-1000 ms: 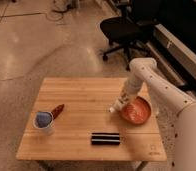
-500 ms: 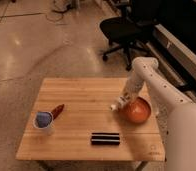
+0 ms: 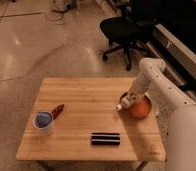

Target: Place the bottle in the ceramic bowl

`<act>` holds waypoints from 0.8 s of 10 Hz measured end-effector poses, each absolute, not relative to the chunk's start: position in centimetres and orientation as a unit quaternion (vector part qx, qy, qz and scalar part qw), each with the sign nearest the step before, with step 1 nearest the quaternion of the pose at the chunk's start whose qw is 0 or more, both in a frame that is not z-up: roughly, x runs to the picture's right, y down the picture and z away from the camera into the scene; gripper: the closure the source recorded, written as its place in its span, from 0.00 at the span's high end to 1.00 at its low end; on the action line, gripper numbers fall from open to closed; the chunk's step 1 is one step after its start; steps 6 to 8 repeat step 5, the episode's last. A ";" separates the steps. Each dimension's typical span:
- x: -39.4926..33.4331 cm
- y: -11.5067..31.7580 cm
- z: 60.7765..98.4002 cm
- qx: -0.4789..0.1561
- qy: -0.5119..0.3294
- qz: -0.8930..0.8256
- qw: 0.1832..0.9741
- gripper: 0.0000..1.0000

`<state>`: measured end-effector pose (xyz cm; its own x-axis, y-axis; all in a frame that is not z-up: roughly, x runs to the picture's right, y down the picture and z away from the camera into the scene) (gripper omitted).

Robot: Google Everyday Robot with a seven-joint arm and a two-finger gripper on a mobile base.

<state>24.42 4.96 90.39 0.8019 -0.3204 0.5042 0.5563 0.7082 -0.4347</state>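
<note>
The wooden table [image 3: 86, 105] carries all the things. The ceramic bowl [image 3: 140, 108] stands near the table's edge at 3 o'clock, orange-red and round. The gripper [image 3: 129, 101] is at the end of the white arm [image 3: 150, 75], which comes down from 1 o'clock, and it hangs over the bowl's rim at the 9 o'clock side. The jaws are pinching the bottle [image 3: 125, 103]. The bottle is tilted, its white cap pointing toward 8 o'clock and reaching out past the bowl's rim, above the table board; whether it touches the rim I cannot tell.

At 9 o'clock of the table stands a white cup [image 3: 43, 121] with blue contents, and just beside it, toward 1 o'clock from the cup, lies a small red object [image 3: 57, 110]. A black rectangular bar [image 3: 105, 138] lies near the front edge at 6 o'clock, well apart from the bowl. Behind the table, at 12 o'clock, a black office chair [image 3: 125, 27] stands on the floor
</note>
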 end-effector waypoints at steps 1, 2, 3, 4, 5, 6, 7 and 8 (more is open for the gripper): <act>24.6 4.9 90.3 -0.293 -0.201 -0.244 0.902 0.80; 24.7 4.8 90.1 -0.290 -0.205 -0.246 0.902 0.80; 24.9 4.9 90.1 -0.290 -0.204 -0.245 0.902 0.80; 24.9 4.9 90.1 -0.290 -0.204 -0.245 0.902 0.80; 24.8 4.8 90.1 -0.290 -0.205 -0.246 0.902 0.80; 24.8 4.8 90.1 -0.290 -0.205 -0.246 0.902 0.80; 24.8 4.8 90.1 -0.290 -0.205 -0.246 0.902 0.80; 24.8 4.8 90.1 -0.290 -0.205 -0.246 0.902 0.80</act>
